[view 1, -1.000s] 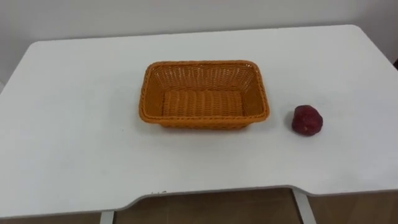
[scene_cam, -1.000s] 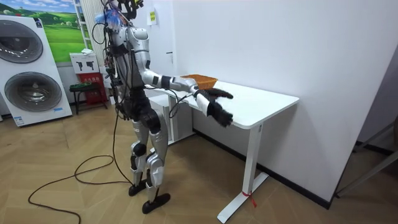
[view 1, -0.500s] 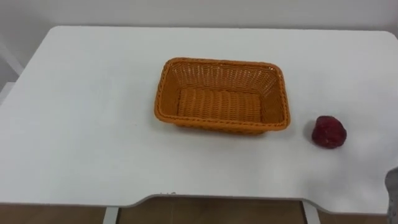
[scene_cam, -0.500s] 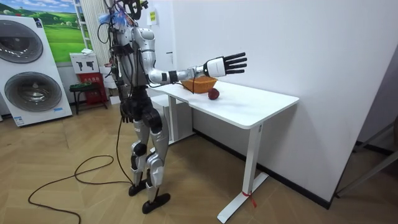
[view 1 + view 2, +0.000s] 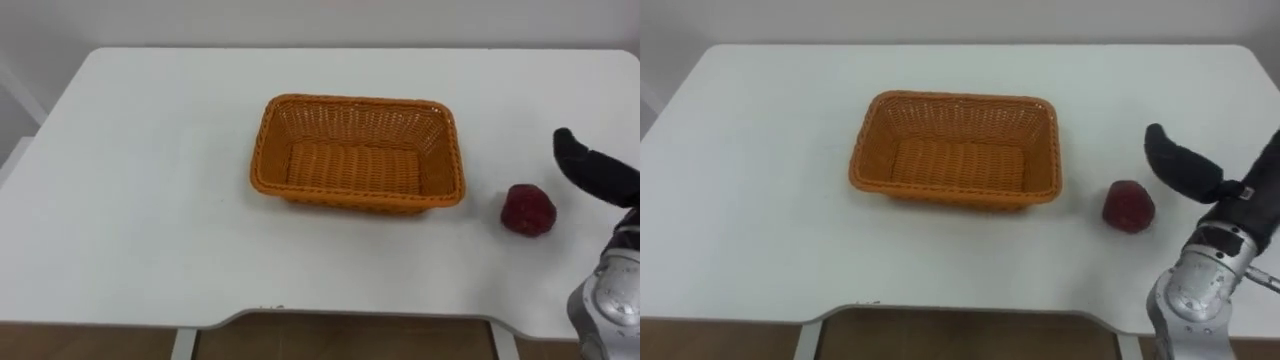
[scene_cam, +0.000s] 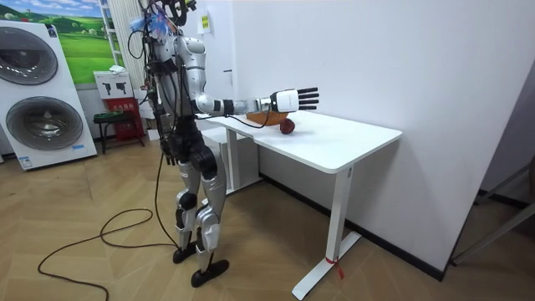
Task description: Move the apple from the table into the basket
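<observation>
Three entries:
- Apple [image 5: 527, 209]: dark red, lying on the white table [image 5: 130, 200] just right of the basket, not touching it.
- Wicker basket [image 5: 358, 104]: orange, rectangular; the eye views look down onto its woven floor.
- Right hand [image 5: 590, 168]: the eye views show a dark finger near the apple, clear of it. The room view shows the fingers straight and outstretched above the tabletop.

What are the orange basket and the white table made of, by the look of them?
Basket: woven strands with a braided rim, slightly glossy, so wicker or a plastic imitation; I cannot tell which. Table: smooth, matte white top with rounded corners, probably laminated or painted board.
</observation>
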Controlling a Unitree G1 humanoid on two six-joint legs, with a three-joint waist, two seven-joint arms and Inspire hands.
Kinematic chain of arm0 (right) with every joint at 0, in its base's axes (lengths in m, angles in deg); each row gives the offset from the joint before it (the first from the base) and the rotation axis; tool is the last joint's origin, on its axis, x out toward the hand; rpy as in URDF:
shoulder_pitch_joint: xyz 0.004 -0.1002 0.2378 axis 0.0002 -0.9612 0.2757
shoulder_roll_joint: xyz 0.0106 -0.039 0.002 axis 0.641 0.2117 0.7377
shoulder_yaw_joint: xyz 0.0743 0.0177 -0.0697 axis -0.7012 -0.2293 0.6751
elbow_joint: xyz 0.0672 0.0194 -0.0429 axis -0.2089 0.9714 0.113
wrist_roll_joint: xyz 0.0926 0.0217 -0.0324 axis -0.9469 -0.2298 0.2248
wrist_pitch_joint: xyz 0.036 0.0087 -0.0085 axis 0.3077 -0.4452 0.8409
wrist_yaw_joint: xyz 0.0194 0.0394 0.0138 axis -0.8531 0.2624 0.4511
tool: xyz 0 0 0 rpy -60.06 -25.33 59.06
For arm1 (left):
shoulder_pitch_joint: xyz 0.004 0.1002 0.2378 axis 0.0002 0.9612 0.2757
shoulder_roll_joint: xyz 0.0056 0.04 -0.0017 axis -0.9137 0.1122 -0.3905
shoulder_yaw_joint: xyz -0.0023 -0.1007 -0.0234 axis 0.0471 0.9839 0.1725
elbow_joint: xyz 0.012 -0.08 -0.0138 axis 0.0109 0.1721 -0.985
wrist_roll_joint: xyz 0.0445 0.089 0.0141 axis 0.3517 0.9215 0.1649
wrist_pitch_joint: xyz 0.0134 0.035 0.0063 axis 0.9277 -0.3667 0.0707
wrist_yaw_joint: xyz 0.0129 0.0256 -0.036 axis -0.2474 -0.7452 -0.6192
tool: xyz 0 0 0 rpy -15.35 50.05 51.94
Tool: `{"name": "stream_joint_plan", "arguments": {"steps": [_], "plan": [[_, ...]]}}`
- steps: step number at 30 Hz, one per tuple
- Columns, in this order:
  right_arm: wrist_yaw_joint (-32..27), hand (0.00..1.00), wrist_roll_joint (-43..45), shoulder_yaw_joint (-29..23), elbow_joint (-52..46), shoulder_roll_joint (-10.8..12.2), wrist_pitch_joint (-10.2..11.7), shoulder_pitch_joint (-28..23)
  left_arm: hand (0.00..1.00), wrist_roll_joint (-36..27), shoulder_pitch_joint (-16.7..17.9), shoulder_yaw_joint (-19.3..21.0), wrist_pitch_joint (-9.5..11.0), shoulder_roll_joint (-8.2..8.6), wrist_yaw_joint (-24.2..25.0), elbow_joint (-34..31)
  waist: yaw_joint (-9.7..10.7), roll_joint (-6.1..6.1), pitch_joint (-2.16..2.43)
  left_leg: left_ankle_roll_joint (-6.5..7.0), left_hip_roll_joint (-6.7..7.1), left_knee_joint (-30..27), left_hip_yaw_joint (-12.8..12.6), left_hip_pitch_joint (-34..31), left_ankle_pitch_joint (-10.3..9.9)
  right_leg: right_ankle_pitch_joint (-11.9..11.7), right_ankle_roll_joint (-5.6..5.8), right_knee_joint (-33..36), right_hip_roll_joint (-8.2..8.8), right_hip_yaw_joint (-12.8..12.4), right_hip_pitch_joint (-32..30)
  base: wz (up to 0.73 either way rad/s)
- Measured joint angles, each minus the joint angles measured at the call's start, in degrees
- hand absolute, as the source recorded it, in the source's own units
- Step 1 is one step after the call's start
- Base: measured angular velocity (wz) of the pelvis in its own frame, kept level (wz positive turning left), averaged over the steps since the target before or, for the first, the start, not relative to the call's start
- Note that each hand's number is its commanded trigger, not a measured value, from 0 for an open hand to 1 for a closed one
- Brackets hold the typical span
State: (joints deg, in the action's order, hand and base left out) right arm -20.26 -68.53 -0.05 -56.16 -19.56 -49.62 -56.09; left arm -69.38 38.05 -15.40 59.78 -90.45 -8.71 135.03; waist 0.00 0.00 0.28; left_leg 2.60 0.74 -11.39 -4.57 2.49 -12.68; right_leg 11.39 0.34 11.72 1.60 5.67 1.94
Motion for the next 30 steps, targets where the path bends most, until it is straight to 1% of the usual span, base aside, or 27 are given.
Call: {"name": "stream_joint_plan", "arguments": {"steps": [1,4,7,15,18,22,23,25,27,28,30], "plan": [[1.2,0.00,0.0,0.4,0.4,0.0,-0.4,-0.1,0.00,0.0,0.0,0.0,0.0,0.00,0.2,0.0,-0.2,0.08,-0.05,0.00,0.01,0.0,0.0,0.0,0.0,0.0,0.00,0.0,0.02,0.0,0.0,0.00],[3.9,0.00,0.3,1.0,1.8,0.0,-0.4,-0.1,0.00,0.0,0.0,0.3,0.0,-0.01,0.8,0.0,-0.5,0.49,-0.17,0.00,-0.01,0.0,0.1,-0.1,0.0,0.0,0.00,0.0,0.02,0.1,0.0,0.00],[5.4,0.00,0.6,1.2,2.3,0.0,-0.4,-0.1,0.00,-0.4,0.0,0.3,0.0,0.00,1.1,0.0,-0.8,0.66,-0.10,0.00,0.00,-0.1,0.0,-0.5,0.0,0.0,0.00,0.0,0.04,0.2,0.0,0.00],[8.5,0.00,2.9,2.3,4.7,0.0,-0.6,-0.1,0.00,-0.4,0.0,0.3,0.0,0.00,1.1,0.0,-0.6,0.44,-0.16,0.00,0.00,-0.3,0.1,-0.8,0.0,0.0,0.01,-0.1,0.09,0.4,-0.1,0.01],[9.7,0.00,4.4,3.0,6.4,0.0,-0.4,-0.1,0.00,-0.5,-0.4,0.3,0.0,0.02,1.0,-0.1,-0.4,0.53,-0.07,0.00,-0.01,-0.3,0.1,-0.8,0.0,-0.1,0.00,-0.1,0.10,0.5,0.0,0.00],[11.9,0.00,5.4,3.8,8.8,0.0,-0.5,-0.5,0.00,-0.6,-1.3,0.3,0.6,0.21,1.0,-0.3,-0.6,0.53,-0.07,0.00,-0.02,-0.4,0.0,-0.7,0.0,-0.2,-0.03,-0.1,0.13,0.4,0.0,0.00],[12.1,0.00,5.5,3.9,8.9,0.0,-0.5,-0.6,0.00,-0.6,-1.5,0.3,0.7,0.22,1.0,-0.4,-0.6,0.51,-0.08,0.00,-0.02,-0.4,0.0,-0.7,0.0,-0.2,-0.03,-0.1,0.13,0.4,0.0,0.00],[12.6,0.00,5.9,4.3,10.5,0.0,-0.4,-1.3,0.00,-1.1,-1.8,0.3,1.6,0.23,0.9,-0.6,-0.7,0.45,-0.10,0.00,-0.02,-0.3,0.0,-0.5,0.0,-0.2,-0.03,-0.1,0.11,0.4,0.1,0.00],[12.6,0.00,6.2,4.6,12.2,0.1,-0.4,-2.4,0.00,-1.7,-2.1,0.4,1.7,0.26,0.9,-0.6,-1.1,0.37,-0.09,0.00,-0.01,-0.2,0.0,-0.3,0.0,-0.2,-0.02,-0.1,0.10,0.3,0.2,-0.02],[12.6,0.00,7.1,4.8,12.2,0.1,0.3,-2.6,0.00,-1.7,-2.0,0.5,1.8,0.31,0.9,-0.6,-1.3,0.14,-0.01,0.00,-0.01,-0.1,0.0,-0.2,0.0,-0.2,-0.02,-0.1,0.09,0.2,0.3,-0.04],[12.5,0.00,7.4,4.8,12.5,0.1,0.3,-2.6,0.00,-1.7,-2.1,1.0,1.8,0.32,0.8,-0.6,-1.4,0.06,0.05,0.00,-0.03,0.0,0.0,0.2,0.0,-0.2,-0.02,-0.2,0.06,0.2,0.6,-0.02]]}}
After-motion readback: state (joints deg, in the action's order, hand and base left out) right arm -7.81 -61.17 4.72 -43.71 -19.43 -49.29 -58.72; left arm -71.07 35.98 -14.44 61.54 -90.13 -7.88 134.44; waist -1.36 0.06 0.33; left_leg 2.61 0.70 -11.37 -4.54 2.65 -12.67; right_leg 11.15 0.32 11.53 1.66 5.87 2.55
